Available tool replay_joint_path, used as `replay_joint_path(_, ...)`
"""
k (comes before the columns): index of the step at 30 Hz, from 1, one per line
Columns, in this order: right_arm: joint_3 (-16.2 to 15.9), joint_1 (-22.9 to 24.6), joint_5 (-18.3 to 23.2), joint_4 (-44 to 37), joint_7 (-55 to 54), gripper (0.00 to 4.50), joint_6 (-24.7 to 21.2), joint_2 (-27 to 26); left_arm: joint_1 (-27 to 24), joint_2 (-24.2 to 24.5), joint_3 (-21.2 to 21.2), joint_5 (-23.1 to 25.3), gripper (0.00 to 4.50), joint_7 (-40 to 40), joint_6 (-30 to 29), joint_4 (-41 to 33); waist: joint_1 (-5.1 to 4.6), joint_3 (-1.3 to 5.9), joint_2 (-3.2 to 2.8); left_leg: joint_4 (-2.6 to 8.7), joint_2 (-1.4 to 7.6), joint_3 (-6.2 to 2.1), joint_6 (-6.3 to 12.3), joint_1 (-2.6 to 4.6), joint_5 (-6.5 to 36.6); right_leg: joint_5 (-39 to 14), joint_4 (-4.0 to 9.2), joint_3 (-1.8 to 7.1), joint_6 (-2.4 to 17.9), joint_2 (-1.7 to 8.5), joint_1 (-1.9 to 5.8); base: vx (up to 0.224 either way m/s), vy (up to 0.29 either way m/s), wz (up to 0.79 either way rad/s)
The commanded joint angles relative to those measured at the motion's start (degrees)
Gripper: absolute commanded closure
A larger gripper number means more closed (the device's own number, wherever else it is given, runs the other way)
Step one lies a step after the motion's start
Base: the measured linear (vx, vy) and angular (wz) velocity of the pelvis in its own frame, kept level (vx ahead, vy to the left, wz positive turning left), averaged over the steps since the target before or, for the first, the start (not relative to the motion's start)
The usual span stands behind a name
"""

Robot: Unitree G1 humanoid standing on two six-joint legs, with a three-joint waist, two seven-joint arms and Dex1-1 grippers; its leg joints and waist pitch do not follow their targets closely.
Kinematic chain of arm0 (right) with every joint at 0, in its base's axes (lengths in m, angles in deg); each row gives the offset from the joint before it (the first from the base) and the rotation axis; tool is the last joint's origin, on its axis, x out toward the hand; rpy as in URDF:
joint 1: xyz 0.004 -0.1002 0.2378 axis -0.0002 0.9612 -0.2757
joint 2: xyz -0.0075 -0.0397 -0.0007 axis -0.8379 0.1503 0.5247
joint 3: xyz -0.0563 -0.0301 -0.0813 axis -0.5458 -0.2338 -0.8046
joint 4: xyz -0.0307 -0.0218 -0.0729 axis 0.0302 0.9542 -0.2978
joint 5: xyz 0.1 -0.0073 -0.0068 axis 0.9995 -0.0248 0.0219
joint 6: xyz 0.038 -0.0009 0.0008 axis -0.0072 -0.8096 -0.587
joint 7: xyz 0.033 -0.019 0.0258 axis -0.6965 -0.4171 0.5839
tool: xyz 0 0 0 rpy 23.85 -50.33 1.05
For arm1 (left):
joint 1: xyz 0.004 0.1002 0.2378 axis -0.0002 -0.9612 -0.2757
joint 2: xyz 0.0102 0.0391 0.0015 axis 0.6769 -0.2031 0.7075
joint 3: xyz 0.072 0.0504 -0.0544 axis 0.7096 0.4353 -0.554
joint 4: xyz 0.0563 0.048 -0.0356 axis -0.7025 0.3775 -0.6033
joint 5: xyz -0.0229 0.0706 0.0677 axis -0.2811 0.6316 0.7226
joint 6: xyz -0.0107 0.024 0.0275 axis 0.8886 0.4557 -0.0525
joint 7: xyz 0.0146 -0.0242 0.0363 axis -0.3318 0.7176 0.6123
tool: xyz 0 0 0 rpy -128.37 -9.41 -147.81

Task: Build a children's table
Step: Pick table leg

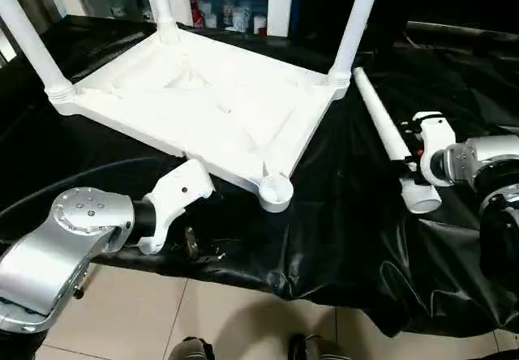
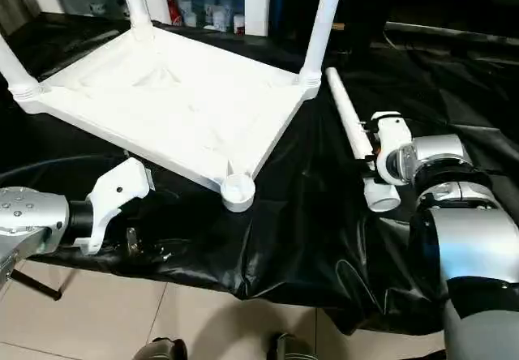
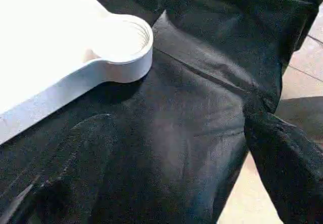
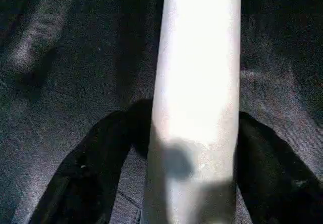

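The children's table lies upside down on the black cloth: a white ribbed tabletop [image 1: 203,92] with three legs standing in its corner sockets [image 1: 357,19]. The near corner socket [image 1: 276,191] is empty, and it also appears close up in the left wrist view [image 3: 123,40]. The fourth leg [image 1: 381,121] lies flat on the cloth to the tabletop's right. My right gripper [image 4: 194,113] is shut on it near its wide end, one black finger [image 4: 101,153] on each side. My left gripper [image 1: 195,245] hangs open and empty at the cloth's front edge, left of the empty socket.
The black-draped work table [image 1: 340,230] ends just in front of me, with tiled floor [image 1: 203,311] below. Shelves with small items [image 1: 235,11] stand behind the table. A dark cable [image 1: 81,173] curves across the cloth on the left. Two dark feet [image 1: 312,348] show below.
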State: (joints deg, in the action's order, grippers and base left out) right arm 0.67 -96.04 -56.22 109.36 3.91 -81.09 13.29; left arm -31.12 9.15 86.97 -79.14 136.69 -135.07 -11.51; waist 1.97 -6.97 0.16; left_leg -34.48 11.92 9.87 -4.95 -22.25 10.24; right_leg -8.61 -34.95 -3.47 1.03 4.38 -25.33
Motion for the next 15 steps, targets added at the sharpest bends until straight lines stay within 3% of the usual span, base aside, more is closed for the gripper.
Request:
replay_joint_path(1,0.02,0.89,-0.52,1.96,-0.03,1.71,-1.33,0.26,0.32,0.85,-0.55,-0.45,0.0,-0.25,-0.36,-0.87,0.13,3.75,0.34,3.74,0.35,0.53,1.44,0.52,11.79,-17.6,3.73,1.94,14.17,2.31,3.46,0.0,0.0,0.0)
replay_joint_path(5,1.28,1.33,0.21,2.06,-1.66,2.07,-1.28,0.54,1.35,-0.04,-0.27,0.18,0.0,-1.88,0.85,0.45,0.09,3.85,0.32,3.73,0.37,0.51,1.13,0.6,12.16,-18.32,3.77,1.92,13.92,2.31,3.46,0.0,0.0,0.0)
replay_joint_path(7,3.22,1.85,1.66,2.13,-3.61,2.35,-1.2,0.69,2.25,-3.21,-0.9,1.22,0.0,-5.74,2.47,2.17,0.02,4.38,0.62,3.54,0.34,0.63,0.88,0.86,12.31,-18.44,3.8,1.94,13.63,2.25,3.54,0.0,0.0,0.0)
replay_joint_path(8,3.64,1.95,1.96,2.13,-3.99,2.35,-1.19,0.7,2.36,-3.91,-1.04,1.42,0.0,-6.54,2.87,2.49,0.03,4.26,0.61,3.56,0.32,0.64,0.88,0.85,12.25,-18.37,3.91,1.98,13.56,2.23,3.47,0.0,0.0,0.0)
replay_joint_path(12,6.92,3.0,4.51,1.92,-6.78,2.59,0.23,0.58,3.4,-8.36,-0.26,4.84,0.0,-12.62,8.97,6.7,0.12,5.29,0.83,3.33,0.32,0.57,0.85,0.68,10.86,-16.01,3.64,1.76,13.21,2.26,3.95,0.0,0.0,0.0)
replay_joint_path(15,9.29,3.75,6.2,1.64,-8.65,2.61,1.52,0.4,5.16,-10.8,-0.36,4.09,0.0,-14.11,8.78,9.52,0.25,6.2,0.58,3.08,0.31,0.52,0.6,0.75,9.86,-13.22,3.11,1.66,14.03,2.27,4.25,0.0,0.0,0.0)
